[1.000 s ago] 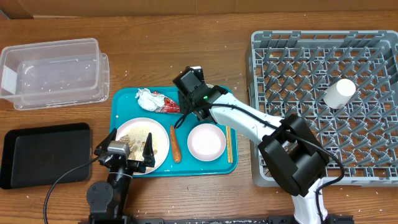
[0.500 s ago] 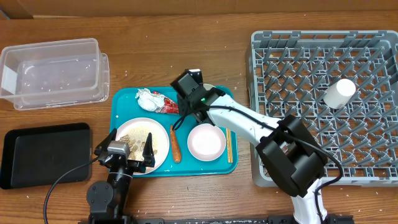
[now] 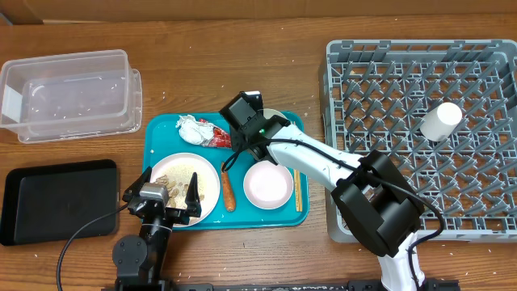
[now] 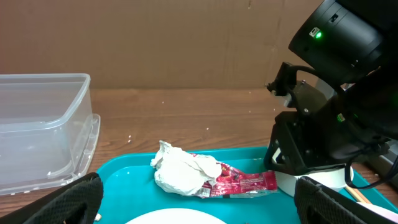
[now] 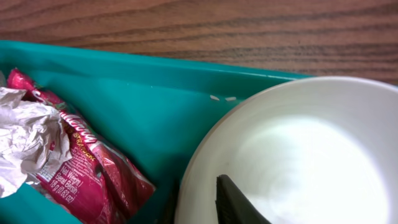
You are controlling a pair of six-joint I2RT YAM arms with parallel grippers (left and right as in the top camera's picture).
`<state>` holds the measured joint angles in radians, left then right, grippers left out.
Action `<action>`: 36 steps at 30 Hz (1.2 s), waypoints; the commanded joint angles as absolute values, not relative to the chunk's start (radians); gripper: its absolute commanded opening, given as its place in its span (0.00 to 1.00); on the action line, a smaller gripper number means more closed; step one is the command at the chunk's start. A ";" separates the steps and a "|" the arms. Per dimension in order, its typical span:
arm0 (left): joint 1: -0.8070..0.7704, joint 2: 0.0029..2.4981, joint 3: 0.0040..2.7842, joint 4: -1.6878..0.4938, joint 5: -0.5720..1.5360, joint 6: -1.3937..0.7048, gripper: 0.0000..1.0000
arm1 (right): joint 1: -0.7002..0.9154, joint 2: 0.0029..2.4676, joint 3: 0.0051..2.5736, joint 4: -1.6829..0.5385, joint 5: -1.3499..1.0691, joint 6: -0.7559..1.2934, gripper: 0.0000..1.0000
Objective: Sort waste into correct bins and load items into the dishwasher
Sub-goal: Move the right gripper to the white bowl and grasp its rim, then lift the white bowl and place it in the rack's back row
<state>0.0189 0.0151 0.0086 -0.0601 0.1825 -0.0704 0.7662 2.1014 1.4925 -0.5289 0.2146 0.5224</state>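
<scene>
The white bowl point(image 5: 298, 162) is sitting on the far right part of the teal tray point(image 5: 155, 93), just beside the red-and-white wrapper point(image 5: 87, 168). The right gripper point(image 5: 199, 200) is closing on its rim, as it seems, with one finger inside and one outside. The bowl is looking stiff, smooth and breakable, probably not heavy. Its glossy rim may be slippery, so a firm hold there and a level lift are fitting. The left gripper point(image 3: 171, 179) is hanging wide open over the near plate point(image 3: 210, 176).
</scene>
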 commanded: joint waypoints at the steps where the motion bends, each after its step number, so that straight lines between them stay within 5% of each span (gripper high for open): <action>1: 0.013 0.004 0.005 -0.062 0.173 -0.047 1.00 | 0.769 2.106 1.528 -0.535 0.228 0.524 0.19; 10: 0.013 0.004 0.005 -0.062 0.173 -0.047 1.00 | 0.769 2.075 1.536 -0.560 0.227 0.525 0.04; 24: 0.013 0.004 0.005 -0.062 0.173 -0.047 1.00 | 0.729 1.777 1.546 -0.590 0.224 0.490 0.04; 30: 0.013 0.004 0.005 -0.062 0.173 -0.047 1.00 | 0.562 1.581 1.546 -0.669 0.125 0.462 0.04; 36: 0.013 0.004 0.005 -0.062 0.173 -0.048 1.00 | 0.265 1.555 1.538 -0.719 -0.316 0.332 0.04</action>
